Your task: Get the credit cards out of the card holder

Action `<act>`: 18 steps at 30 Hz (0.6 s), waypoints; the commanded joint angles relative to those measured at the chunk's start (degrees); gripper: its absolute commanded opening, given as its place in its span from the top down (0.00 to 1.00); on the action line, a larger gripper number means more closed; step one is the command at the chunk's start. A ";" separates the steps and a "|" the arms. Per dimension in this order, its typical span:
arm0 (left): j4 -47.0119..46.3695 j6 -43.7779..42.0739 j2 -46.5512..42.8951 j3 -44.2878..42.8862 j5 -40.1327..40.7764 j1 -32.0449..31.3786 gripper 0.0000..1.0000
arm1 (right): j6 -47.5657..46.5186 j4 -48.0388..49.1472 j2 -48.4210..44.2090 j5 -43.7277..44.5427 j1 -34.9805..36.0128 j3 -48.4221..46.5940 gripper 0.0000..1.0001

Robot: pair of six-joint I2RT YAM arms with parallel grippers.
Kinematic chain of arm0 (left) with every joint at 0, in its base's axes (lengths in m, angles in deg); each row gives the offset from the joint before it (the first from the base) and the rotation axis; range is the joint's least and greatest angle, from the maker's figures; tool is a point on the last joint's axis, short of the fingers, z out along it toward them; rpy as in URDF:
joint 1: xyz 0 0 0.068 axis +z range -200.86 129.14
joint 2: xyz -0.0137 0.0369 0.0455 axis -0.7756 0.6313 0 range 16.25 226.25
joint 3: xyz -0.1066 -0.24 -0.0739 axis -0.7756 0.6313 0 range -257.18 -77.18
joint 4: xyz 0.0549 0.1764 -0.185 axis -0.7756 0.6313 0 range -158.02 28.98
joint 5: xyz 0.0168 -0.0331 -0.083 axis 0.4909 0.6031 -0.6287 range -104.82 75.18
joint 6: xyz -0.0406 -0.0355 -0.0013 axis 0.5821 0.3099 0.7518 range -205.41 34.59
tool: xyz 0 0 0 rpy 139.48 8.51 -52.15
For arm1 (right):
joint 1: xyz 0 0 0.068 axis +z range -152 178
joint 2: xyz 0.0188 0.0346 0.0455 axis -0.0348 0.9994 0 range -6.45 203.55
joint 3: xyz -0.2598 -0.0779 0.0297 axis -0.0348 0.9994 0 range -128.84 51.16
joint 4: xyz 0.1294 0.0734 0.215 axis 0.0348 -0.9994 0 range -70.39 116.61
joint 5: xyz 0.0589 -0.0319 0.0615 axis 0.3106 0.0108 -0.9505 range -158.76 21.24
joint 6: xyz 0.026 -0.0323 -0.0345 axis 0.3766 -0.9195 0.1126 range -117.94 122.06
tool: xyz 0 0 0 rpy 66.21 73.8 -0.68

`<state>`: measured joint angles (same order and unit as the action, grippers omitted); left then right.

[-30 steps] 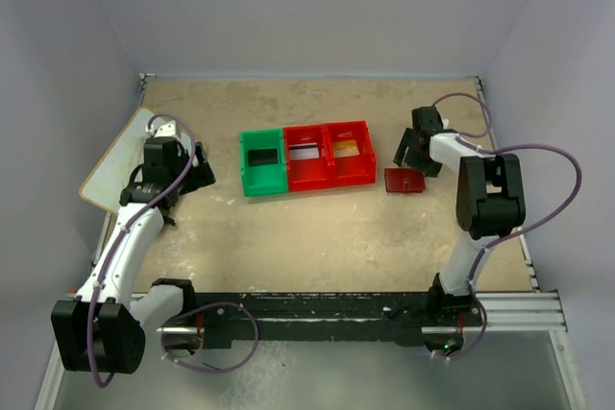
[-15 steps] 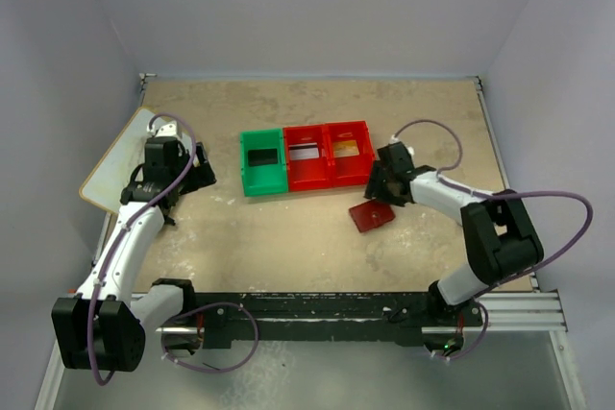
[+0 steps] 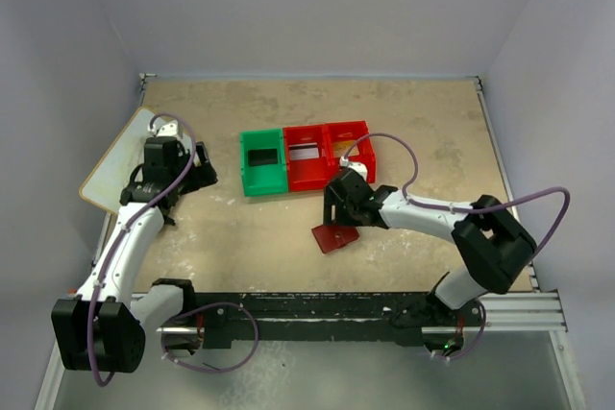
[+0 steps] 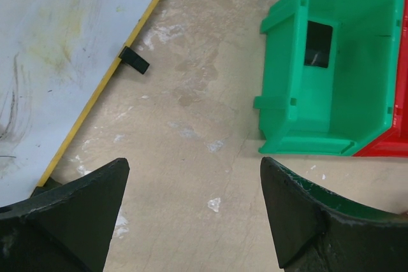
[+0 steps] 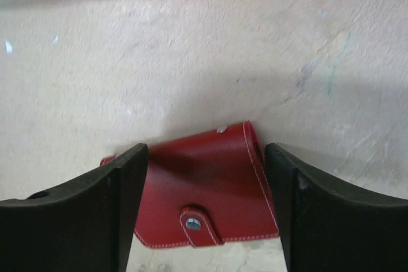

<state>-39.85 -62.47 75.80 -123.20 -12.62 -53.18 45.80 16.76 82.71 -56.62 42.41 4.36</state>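
- The card holder is seen lying on the table just in front of the bin, below its right-hand red end, folded shut with the tab snapped over.
- The right gripper is set down over it, one finger on each side. The jaws are parted, but whether the holder is pinched or merely straddled cannot be told.
- The left gripper is held wide open with nothing in it, off to the left of the bin, between the green compartment and the white board.
- A black card is made out in the green compartment, a pale card in the middle one, and a gold card in the right one.
- With the holder still shut and no card showing at it, the removal is judged still to be done. The step in hand looks like the holder being dealt with in front of the bin.
- Next, opening the holder is called for. The right jaws are to be closed on the holder's cover to open it.
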 commanded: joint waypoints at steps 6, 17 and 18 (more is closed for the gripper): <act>-10.75 3.12 -4.48 3.45 -17.35 -3.25 0.18 | 17.95 -17.16 -12.93 6.68 0.86 1.47 0.18; -18.65 8.11 11.48 -0.40 -7.71 -33.15 0.23 | 26.39 0.85 -19.58 -6.88 0.55 14.27 0.28; -19.00 8.06 12.97 -0.74 -7.31 -34.45 0.23 | 26.71 1.22 -19.21 -5.90 0.47 14.29 0.28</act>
<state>-54.96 -55.47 83.71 -120.73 -23.44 -82.76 69.13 10.55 64.13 -60.58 43.22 18.67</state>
